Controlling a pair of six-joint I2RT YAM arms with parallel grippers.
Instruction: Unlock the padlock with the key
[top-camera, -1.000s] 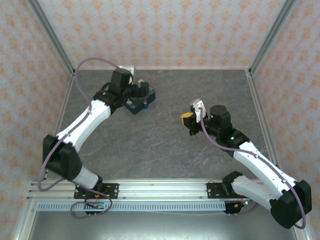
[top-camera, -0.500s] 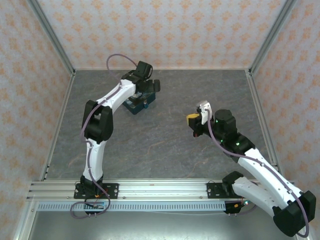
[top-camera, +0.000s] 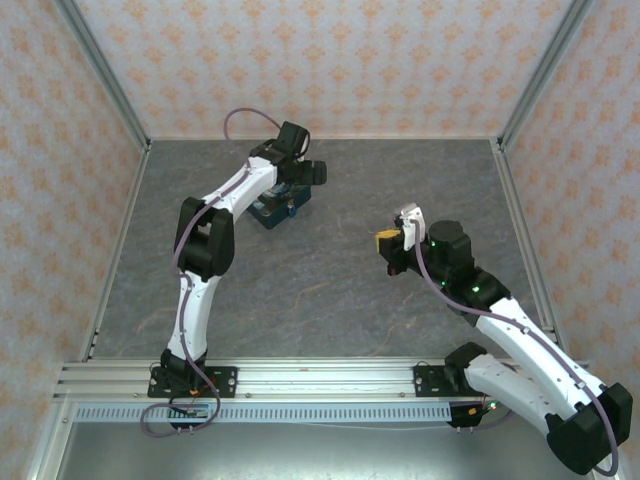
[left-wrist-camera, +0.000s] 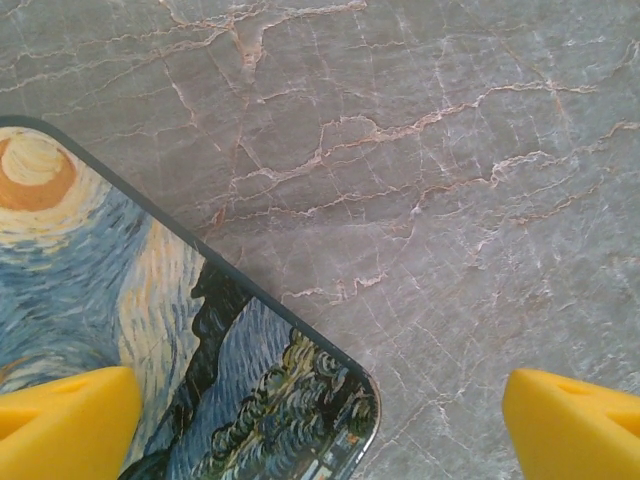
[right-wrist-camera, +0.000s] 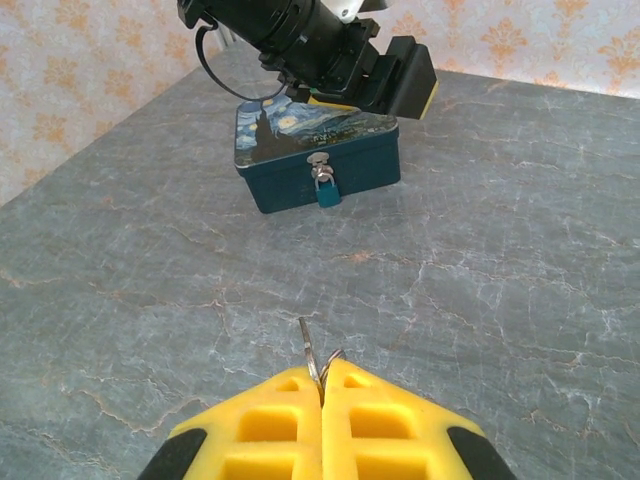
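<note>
While I look down the right wrist camera, the right hand (right-wrist-camera: 322, 392) has its two blocky yellow pads (right-wrist-camera: 275, 425) pressed together on the key (right-wrist-camera: 311, 357). The key is a thin strip of bright metal standing up out of the seam, with a small wire loop curling beside it.

Well apart from it, across the bench (right-wrist-camera: 520, 260) with its matte grey, stone-look surface and pale cracks, sits the box (right-wrist-camera: 300, 170). It is a rectangular tin with rounded corners and dark-blue walls, and its glossy lid carries swirling blues and a yellow-orange disc. The padlock (right-wrist-camera: 326, 191) hangs against the box's front wall from a small silver hasp; it is a tiny teal body under a shiny shackle.

From overhead, the left hand (top-camera: 306, 172) hangs above the far right part of the box. In its own camera the wedge-shaped yellow fingertips (left-wrist-camera: 62, 422) are spread wide — one over the painted lid, the other over bare bench. The lid's rounded corner lies between them, and nothing is gripped.
</note>
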